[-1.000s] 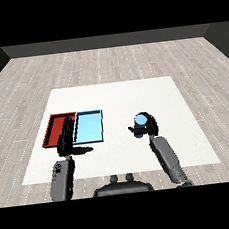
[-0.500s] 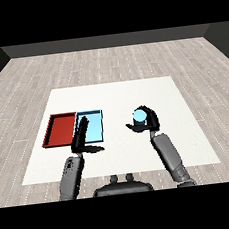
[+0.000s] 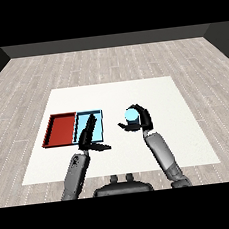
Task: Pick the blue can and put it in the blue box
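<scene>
White table (image 3: 134,91): fills the middle of the frame, set on a grey plank floor (image 3: 56,68).

Red tray (image 3: 61,129): left of centre, lying flat on the table. Its right edge touches the blue tray.

Blue tray (image 3: 97,122): just right of the red tray, side by side with it. Its lower middle part is covered by the left hand.

Blue can (image 3: 131,116): right of centre, well apart from the blue tray and outside both trays. Held in the right hand; its pale round top faces the camera. Whether it touches the table cannot be told.

Right hand (image 3: 142,118): at the end of the grey forearm rising from the lower right. Fingers curl over the top and right side of the can, thumb reaching in from the lower left, so the hand is closed round the can.

Left hand (image 3: 88,137): at the end of the grey forearm rising from the lower left. Fingers are straight, pointing up the frame over the blue tray; thumb sticks out to the right. It holds nothing.
</scene>
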### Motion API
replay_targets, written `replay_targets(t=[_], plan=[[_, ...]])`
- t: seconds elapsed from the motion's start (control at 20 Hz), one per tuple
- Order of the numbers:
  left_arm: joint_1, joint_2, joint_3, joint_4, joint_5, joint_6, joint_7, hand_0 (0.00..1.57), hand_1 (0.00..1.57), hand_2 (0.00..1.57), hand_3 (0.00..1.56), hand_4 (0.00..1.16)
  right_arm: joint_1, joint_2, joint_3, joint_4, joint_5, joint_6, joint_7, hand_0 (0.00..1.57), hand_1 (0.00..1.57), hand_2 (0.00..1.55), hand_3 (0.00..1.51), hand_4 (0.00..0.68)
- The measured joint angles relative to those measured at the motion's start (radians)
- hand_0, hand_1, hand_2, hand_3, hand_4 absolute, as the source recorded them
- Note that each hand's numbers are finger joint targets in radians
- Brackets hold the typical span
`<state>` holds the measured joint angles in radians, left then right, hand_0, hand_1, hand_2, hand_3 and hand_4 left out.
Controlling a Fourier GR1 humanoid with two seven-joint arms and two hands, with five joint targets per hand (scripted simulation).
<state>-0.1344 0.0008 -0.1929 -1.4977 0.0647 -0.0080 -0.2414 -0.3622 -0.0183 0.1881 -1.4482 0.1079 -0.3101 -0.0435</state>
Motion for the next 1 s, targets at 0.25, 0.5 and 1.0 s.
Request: replay_targets(t=[0.25, 0.5, 1.0], plan=[[-0.035, 0.000, -0.063, 0.054, 0.043, 0.041, 0.022, 0.00, 0.00, 0.00, 0.00, 0.00, 0.005, -0.002, 0.007, -0.033, 0.020, 0.024, 0.018, 1.46, 1.46, 1.46, 1.40, 0.608], [-0.042, -0.001, -0.098, 0.082, 0.057, 0.059, 0.024, 0.00, 0.00, 0.00, 0.00, 0.00, -0.019, 0.011, 0.045, -0.020, 0.026, -0.005, 0.026, 1.49, 1.49, 1.47, 1.40, 0.620], [-0.102, -0.001, -0.156, 0.188, 0.118, 0.130, -0.009, 0.00, 0.00, 0.00, 0.00, 0.00, -0.021, 0.016, 0.056, -0.056, 0.045, 0.030, 0.039, 1.48, 1.48, 1.47, 1.40, 0.606]])
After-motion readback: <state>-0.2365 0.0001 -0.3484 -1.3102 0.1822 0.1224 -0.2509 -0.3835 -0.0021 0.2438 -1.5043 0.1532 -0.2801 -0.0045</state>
